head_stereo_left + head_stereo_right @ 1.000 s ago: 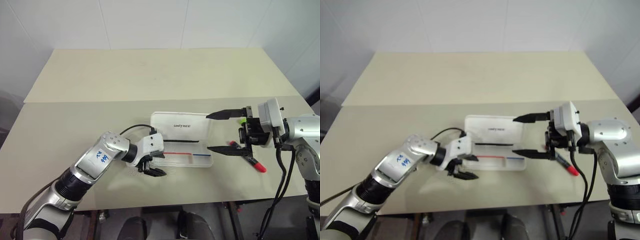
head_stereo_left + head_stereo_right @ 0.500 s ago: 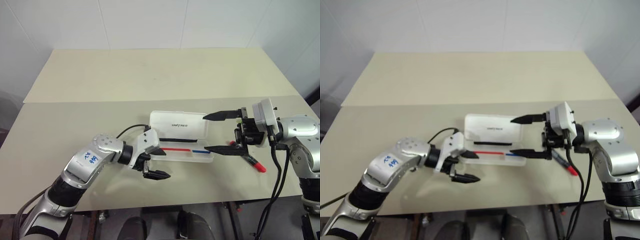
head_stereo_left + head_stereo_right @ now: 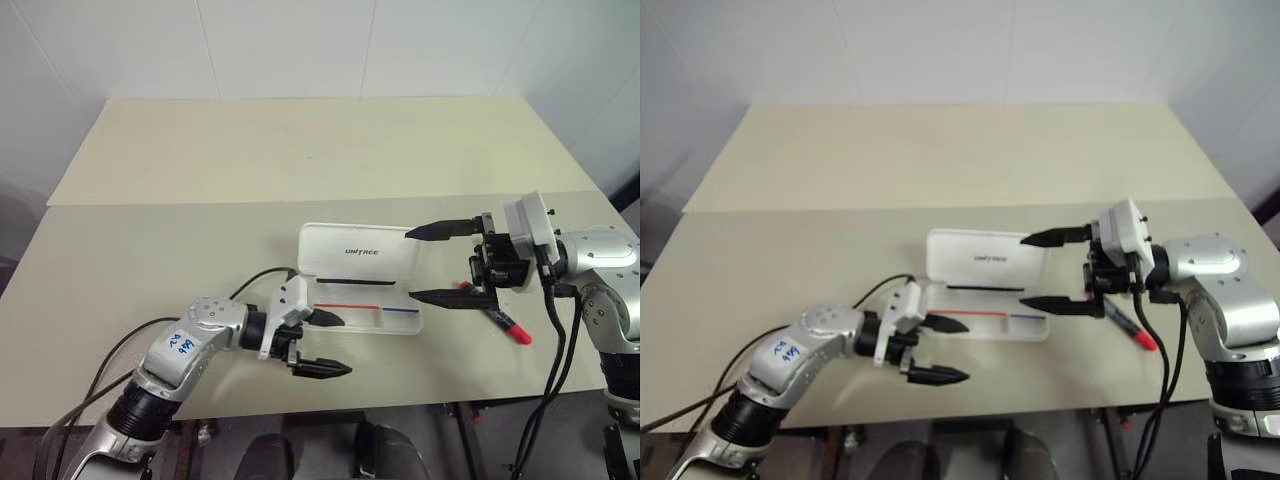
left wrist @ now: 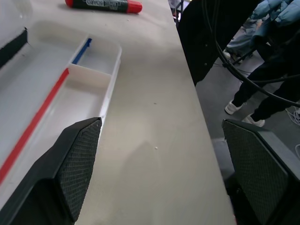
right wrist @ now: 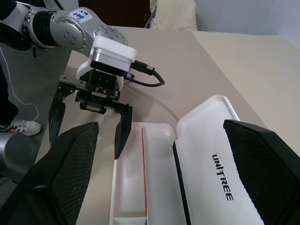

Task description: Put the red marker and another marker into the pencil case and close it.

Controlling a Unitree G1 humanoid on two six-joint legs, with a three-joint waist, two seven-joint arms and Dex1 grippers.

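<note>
One beige tabletop (image 3: 250, 170) carries everything, with a seam running across it. On it lies one white pencil case (image 3: 360, 275), open, its lid with dark lettering laid back flat and its tray nearer the front edge; inside the tray run one red stripe and one blue stripe, and no marker lies in it.

Two grippers are over the tabletop. The left gripper (image 3: 325, 345) hovers near the front left corner of the case, its two black fingers spread wide and holding nothing. The right gripper (image 3: 425, 265) hangs at the case's right end, fingers also wide apart and empty, pointing toward the case.

One red marker (image 3: 505, 322) lies on the tabletop just right of the case, partly hidden beneath the right gripper. A small lime-green piece (image 3: 484, 240) peeks out by the right gripper's upper finger; what it belongs to cannot be told.
</note>
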